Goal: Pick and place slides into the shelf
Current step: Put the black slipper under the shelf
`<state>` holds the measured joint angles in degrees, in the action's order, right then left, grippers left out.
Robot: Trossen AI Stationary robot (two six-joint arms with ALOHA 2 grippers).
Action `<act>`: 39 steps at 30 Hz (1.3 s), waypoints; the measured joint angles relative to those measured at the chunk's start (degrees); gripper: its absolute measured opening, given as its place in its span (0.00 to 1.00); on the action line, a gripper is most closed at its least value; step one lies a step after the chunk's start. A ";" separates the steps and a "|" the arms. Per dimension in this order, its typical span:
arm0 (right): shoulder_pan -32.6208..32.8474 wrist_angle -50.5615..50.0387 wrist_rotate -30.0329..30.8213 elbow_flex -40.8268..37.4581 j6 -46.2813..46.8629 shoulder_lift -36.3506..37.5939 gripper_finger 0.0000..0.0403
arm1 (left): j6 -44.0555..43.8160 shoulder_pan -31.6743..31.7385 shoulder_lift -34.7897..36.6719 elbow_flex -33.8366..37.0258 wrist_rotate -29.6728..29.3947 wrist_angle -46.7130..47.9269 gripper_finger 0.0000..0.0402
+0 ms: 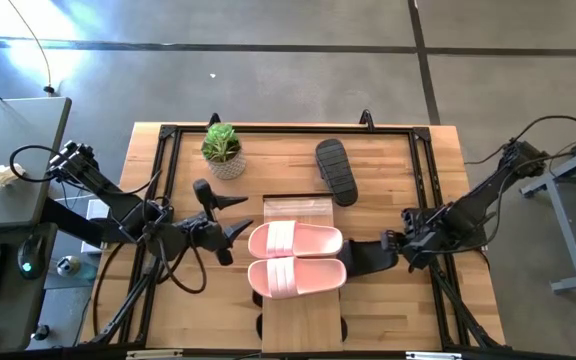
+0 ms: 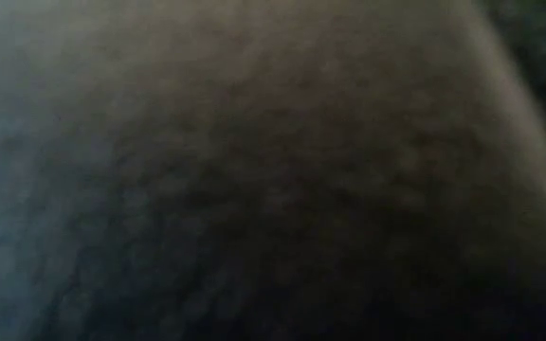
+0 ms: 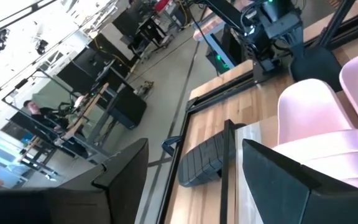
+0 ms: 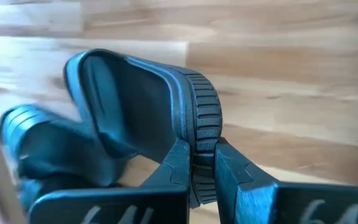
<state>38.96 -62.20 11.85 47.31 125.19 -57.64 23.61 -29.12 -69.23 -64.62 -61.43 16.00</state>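
Observation:
A pale pink pair of slides [image 1: 295, 258] lies side by side on the shelf's light-wood plank top [image 1: 303, 320] at the table's middle; it also shows in the left wrist view [image 3: 328, 124]. One black slide [image 1: 336, 170] lies flat on the table beyond the shelf, and also shows in the left wrist view [image 3: 201, 163]. My right gripper [image 1: 400, 250] is shut on a second black slide [image 1: 368, 257] just right of the shelf. My left gripper [image 1: 230, 215] is open and empty, left of the pink pair. The low view is blocked by something dark. My right gripper pinches the black slide's ribbed sole rim [image 4: 196, 146] at one end between its two fingers. The fingers come steeply down from the table's right side. The slide is held insole up, its strap [image 4: 27, 134] toward the shelf. I cannot tell whether it is clear of the table.
A small potted plant [image 1: 222, 150] stands at the far left of the table. Black frame rails [image 1: 423, 170] run along the table's edges. Bare tabletop lies to the right of the far black slide and near the front left.

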 joint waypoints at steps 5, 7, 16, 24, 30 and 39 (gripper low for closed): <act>-0.34 0.28 -0.19 -0.35 0.35 -0.11 0.02 | -4.72 0.00 0.00 0.00 0.60 4.67 0.61; -1.00 2.23 -0.30 -1.74 0.32 -0.12 0.02 | -7.72 -0.01 0.00 0.00 1.00 7.73 0.61; -3.47 19.40 4.03 -10.42 -0.74 -0.16 0.02 | -11.92 0.00 0.00 0.00 1.00 11.22 0.61; -4.90 31.09 3.87 -15.09 -2.68 -0.82 0.03 | -11.92 0.00 0.00 0.00 0.94 11.18 0.61; -5.39 39.75 0.98 -18.40 -4.33 -3.24 0.09 | -12.04 -0.01 0.00 0.00 0.81 11.08 0.61; -6.88 49.69 -4.41 -19.35 -10.68 -9.19 0.22 | -20.34 -0.02 0.00 -0.02 0.79 15.72 0.61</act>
<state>32.08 -12.51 7.44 27.97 114.51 -66.83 3.26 -29.15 -69.23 -64.64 -60.64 31.72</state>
